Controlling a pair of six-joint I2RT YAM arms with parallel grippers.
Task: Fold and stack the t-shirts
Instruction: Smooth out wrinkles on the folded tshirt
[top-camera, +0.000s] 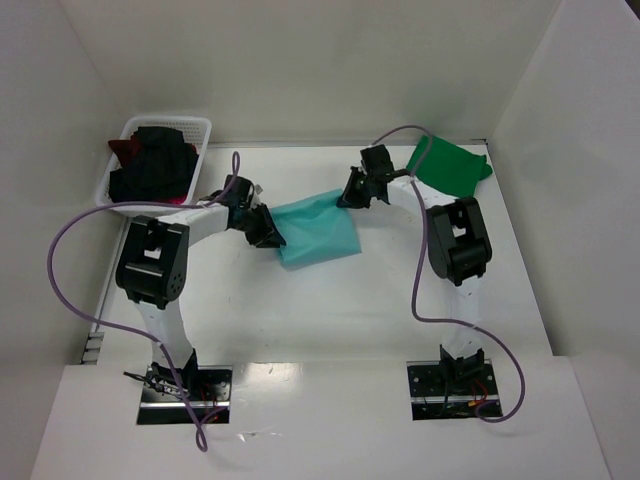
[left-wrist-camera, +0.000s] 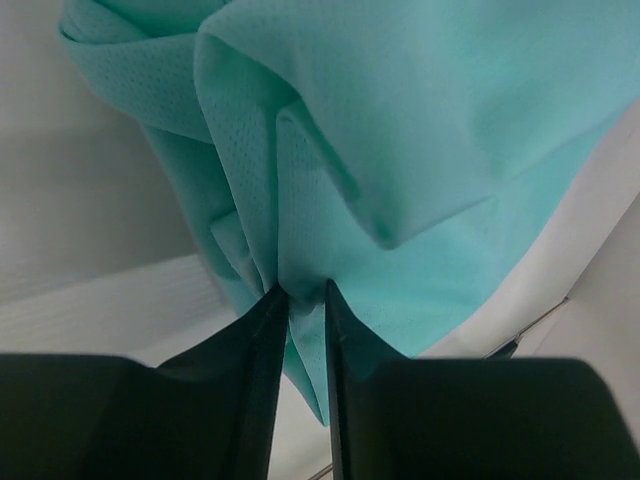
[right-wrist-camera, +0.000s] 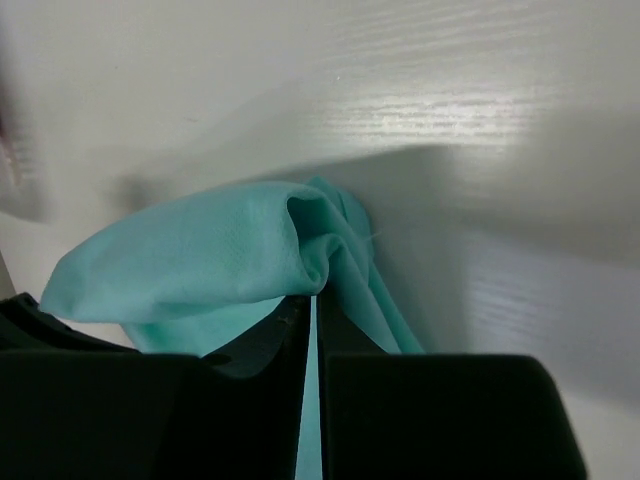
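A light teal t-shirt (top-camera: 315, 228) hangs stretched between my two grippers over the middle of the table. My left gripper (top-camera: 268, 232) is shut on a bunched fold at its left edge (left-wrist-camera: 300, 300), cloth pinched between the two black fingers. At the shirt's upper right corner my right gripper (top-camera: 352, 190) is shut on it too, jaws nearly touching around a thin fold (right-wrist-camera: 314, 300). The teal cloth (left-wrist-camera: 420, 130) fills the left wrist view, and in the right wrist view it droops (right-wrist-camera: 200, 260) toward the table. A darker green t-shirt (top-camera: 450, 166) lies folded at the back right.
A white lattice basket (top-camera: 128, 130) at the back left holds black (top-camera: 155, 160) and dark red (top-camera: 122, 150) shirts. White walls close in the table on the left, back and right. Purple cables loop off both arms.
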